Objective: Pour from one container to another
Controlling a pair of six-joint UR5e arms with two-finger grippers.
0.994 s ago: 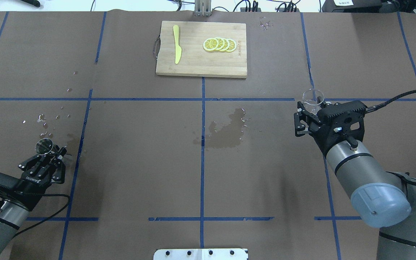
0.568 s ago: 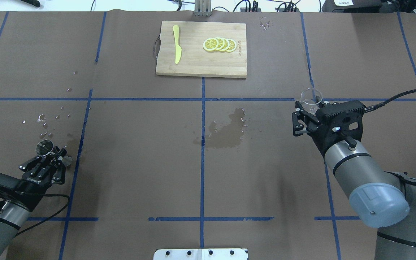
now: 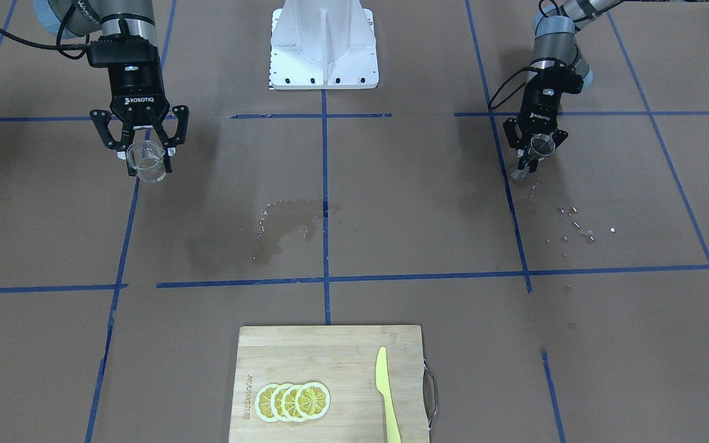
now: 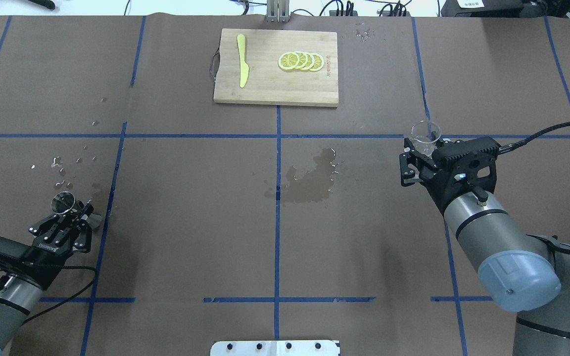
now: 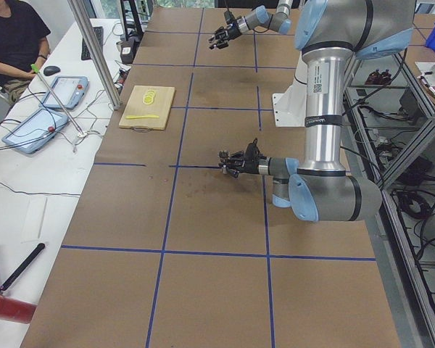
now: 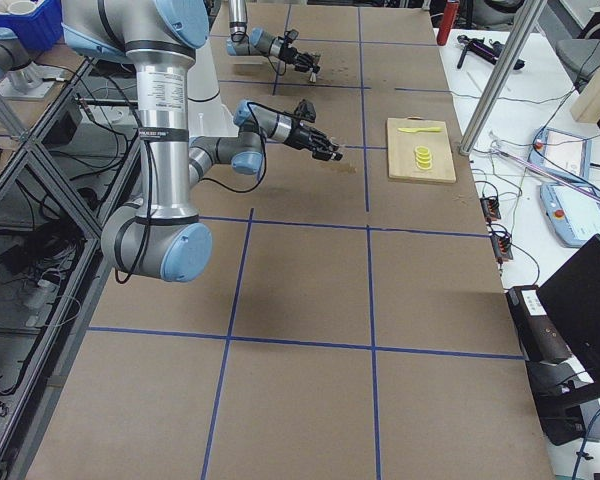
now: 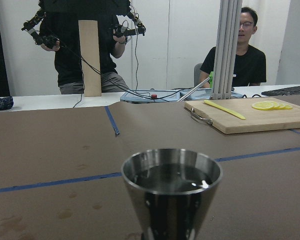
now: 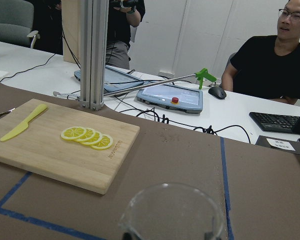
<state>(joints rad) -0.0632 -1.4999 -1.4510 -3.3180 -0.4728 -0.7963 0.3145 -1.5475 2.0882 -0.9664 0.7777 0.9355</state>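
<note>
The clear glass cup (image 4: 425,134) is upright between the fingers of my right gripper (image 4: 421,151), which is shut on it at the table's right side. In the front-facing view the cup (image 3: 146,162) hangs well above the paper, and its rim (image 8: 172,210) fills the bottom of the right wrist view. My left gripper (image 4: 73,213) is shut on the waist of the silver jigger (image 4: 62,201), low at the table's left. The jigger (image 7: 171,192) stands upright with dark liquid in its top cone. In the front-facing view the jigger (image 3: 540,145) is at the right.
A bamboo cutting board (image 4: 265,84) at the far middle carries lemon slices (image 4: 301,61) and a yellow knife (image 4: 242,60). A wet patch (image 4: 309,180) darkens the paper at the centre. Droplets (image 4: 62,165) lie beyond the jigger. The robot's white base plate (image 4: 275,348) is at the near edge.
My left gripper has stayed in place with the jigger. My right gripper has shifted slightly left with the glass cup.
</note>
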